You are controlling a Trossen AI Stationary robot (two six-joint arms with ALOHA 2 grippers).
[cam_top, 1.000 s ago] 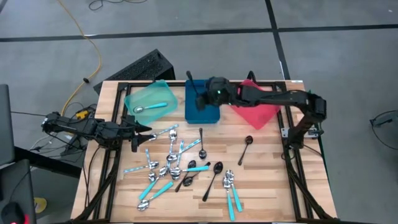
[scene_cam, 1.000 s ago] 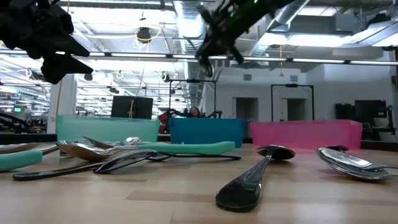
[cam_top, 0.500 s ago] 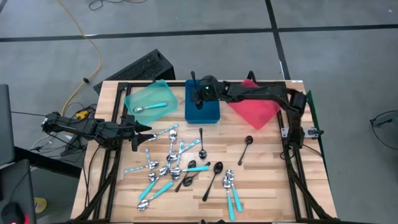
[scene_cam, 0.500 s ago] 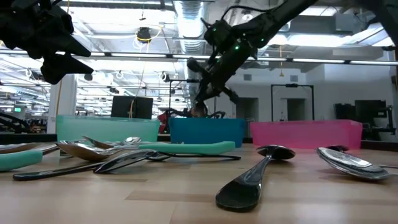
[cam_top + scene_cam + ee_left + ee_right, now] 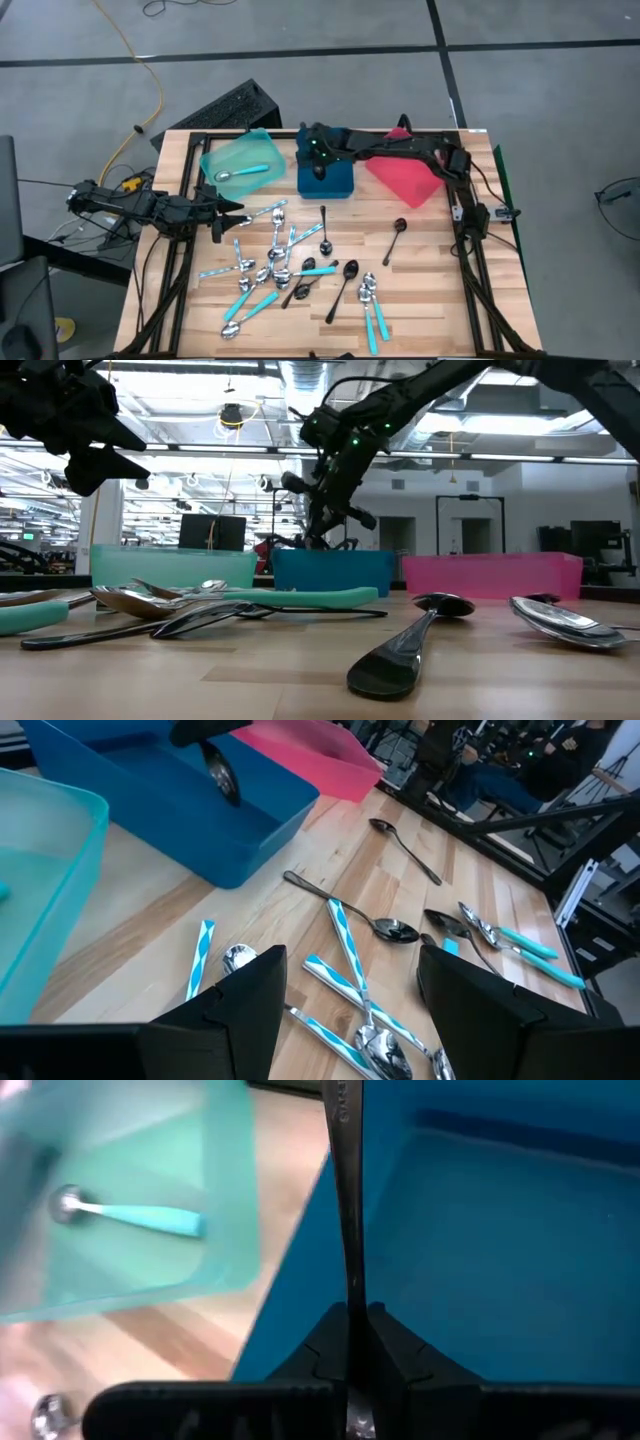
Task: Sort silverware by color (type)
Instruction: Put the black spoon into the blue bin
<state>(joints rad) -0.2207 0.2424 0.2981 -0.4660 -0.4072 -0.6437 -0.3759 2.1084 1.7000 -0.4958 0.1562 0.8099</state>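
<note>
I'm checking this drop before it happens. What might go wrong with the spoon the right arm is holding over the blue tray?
1. The right end effector pinches the black spoon by its thin handle, so it may swing or slip early.
2. The spoon hangs near the blue tray's wall beside the teal tray; a release off-centre might land it outside or in the wrong tray.

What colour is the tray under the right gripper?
Blue tray, below the right gripper; clearest in the high view.
</note>
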